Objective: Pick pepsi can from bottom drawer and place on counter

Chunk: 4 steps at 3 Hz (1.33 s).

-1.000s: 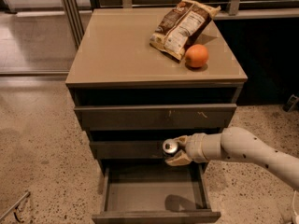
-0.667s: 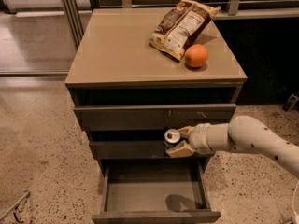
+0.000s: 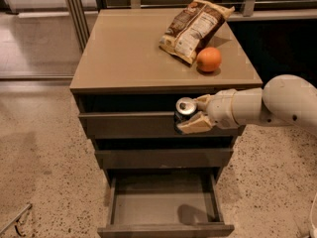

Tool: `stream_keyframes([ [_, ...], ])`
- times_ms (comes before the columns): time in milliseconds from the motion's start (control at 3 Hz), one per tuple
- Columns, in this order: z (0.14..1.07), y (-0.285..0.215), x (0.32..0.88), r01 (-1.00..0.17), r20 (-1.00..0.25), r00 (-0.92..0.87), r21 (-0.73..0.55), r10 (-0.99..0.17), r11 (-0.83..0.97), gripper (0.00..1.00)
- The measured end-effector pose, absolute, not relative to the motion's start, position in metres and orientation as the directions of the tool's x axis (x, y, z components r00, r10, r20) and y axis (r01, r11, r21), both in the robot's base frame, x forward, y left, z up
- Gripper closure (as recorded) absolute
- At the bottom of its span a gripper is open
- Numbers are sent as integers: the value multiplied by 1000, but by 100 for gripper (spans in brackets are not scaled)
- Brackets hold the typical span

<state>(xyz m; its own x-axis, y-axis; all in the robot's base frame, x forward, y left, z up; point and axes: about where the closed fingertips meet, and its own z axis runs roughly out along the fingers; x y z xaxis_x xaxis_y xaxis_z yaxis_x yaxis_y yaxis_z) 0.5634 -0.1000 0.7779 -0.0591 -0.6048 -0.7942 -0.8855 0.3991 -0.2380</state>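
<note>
We see the claw (image 3: 190, 116) on the white robot arm (image 3: 292, 100) clamped on the small dark blue drink can with a silver top (image 3: 185, 108), one tan finger above-right of it and one under it. The can hangs in the air in front of the grey-brown top drawer front (image 3: 129, 125), just below the edge of the tan-beige square surface (image 3: 129, 53) of the cabinet. The deep grey bottom drawer (image 3: 158, 208) stands pulled open. We see nothing in it, only a dark shadow on its floor at right.

Our judgement on progress: the pick is done and the can is out of the drawer. What is left is to raise it past the edge, carry it over the surface, set it down and release it. A brown crinkly snack bag (image 3: 194, 28) and a round orange fruit (image 3: 209, 59) sit at back right, just beside each other.

The can's lower body blends into the dark drawer front and is probably partly covered by the lower finger. The arm is cut off at the right edge, and the base is out of view.
</note>
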Motion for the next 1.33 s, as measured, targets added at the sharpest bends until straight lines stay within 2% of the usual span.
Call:
stream_keyframes([
  [667, 817, -95, 568, -898, -798, -91, -193, -595, 396, 100],
  [1333, 932, -92, 577, -903, -810, -163, -108, -563, 417, 100],
])
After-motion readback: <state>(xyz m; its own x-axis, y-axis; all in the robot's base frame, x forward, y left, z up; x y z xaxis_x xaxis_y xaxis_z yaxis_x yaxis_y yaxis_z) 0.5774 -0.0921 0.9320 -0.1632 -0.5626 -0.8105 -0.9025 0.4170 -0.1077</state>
